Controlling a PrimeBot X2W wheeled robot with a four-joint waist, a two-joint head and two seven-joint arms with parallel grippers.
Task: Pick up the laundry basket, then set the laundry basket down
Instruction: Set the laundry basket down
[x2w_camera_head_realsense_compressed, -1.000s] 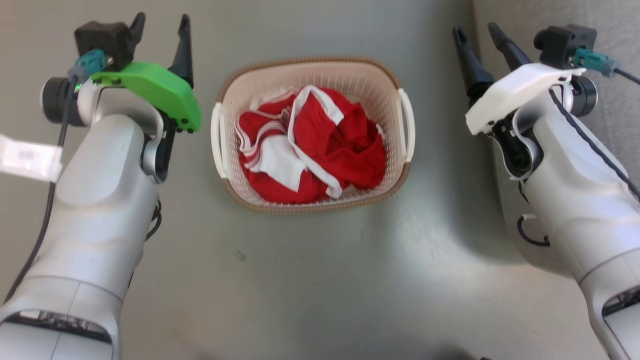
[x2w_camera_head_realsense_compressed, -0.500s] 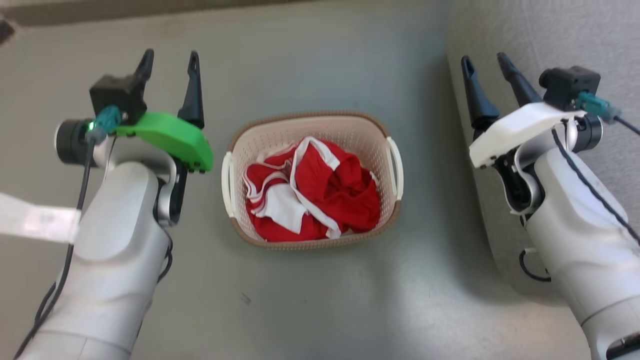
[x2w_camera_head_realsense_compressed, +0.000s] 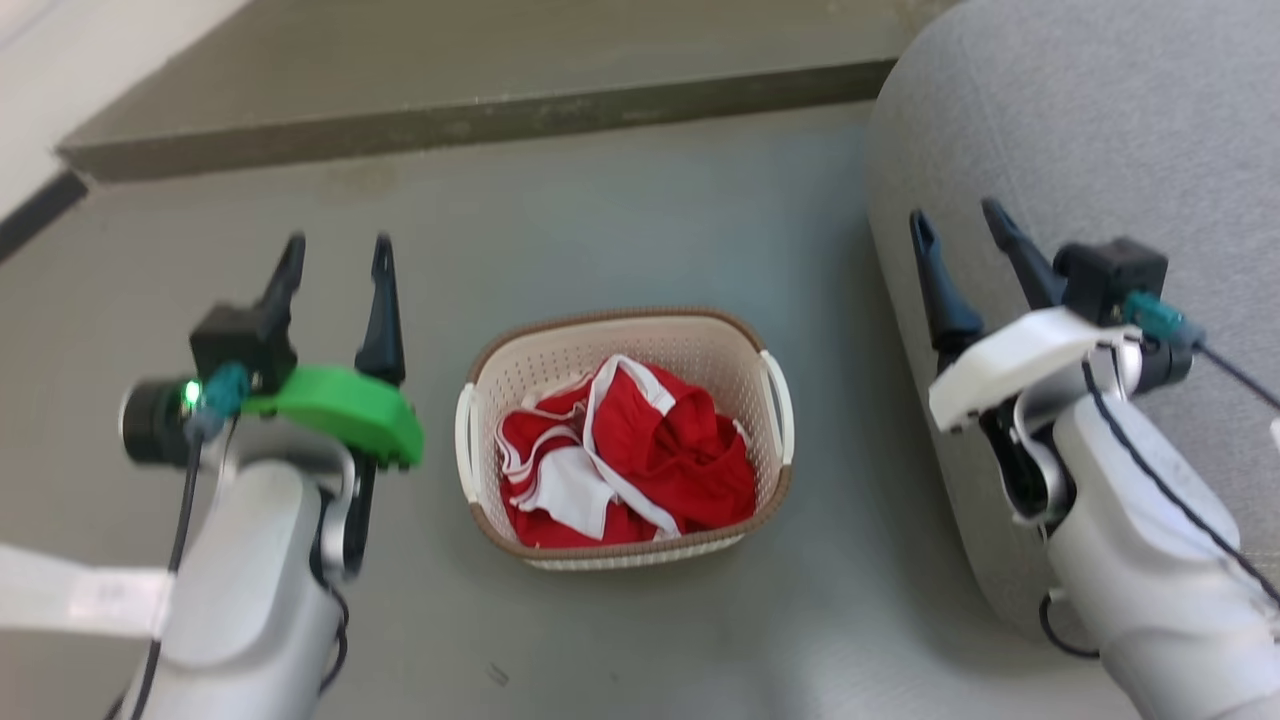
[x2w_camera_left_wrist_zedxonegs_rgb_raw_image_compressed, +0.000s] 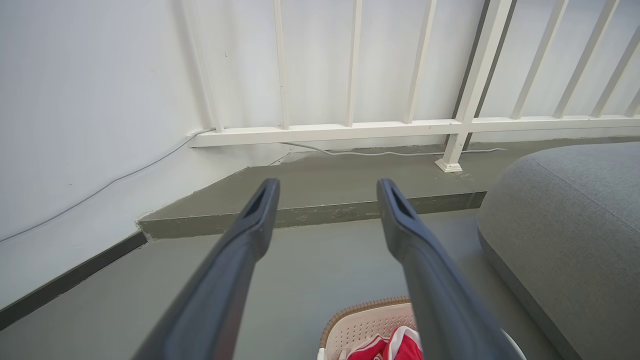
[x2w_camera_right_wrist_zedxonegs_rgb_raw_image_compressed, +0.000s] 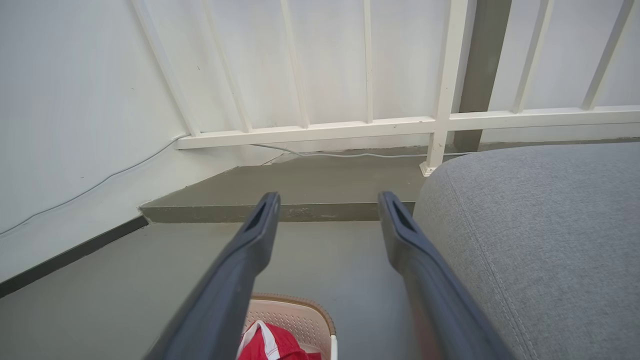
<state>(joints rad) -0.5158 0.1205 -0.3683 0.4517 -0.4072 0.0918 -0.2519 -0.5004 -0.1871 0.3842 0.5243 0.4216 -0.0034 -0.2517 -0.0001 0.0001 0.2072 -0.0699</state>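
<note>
Since a second ago the head camera has swung up and back: the basket now shows lower and smaller in that view, and a step and a strip of wall have come in at the far side. The basket stands upright on the grey floor, between the two arms and touched by neither. Red and white clothes lie bunched inside it, below the brown rim. Its white handles face left and right. The left gripper hangs left of the basket, apart from it, fingers spread and pointing far, gripping nothing; its tips reach beyond the basket's far rim. The right gripper hangs well right of it, fingers likewise spread and empty, over the edge of a grey cushion that lies to the right. Beyond the step, the wrist views show a white railing against the wall, with a thin cable along its foot.
</note>
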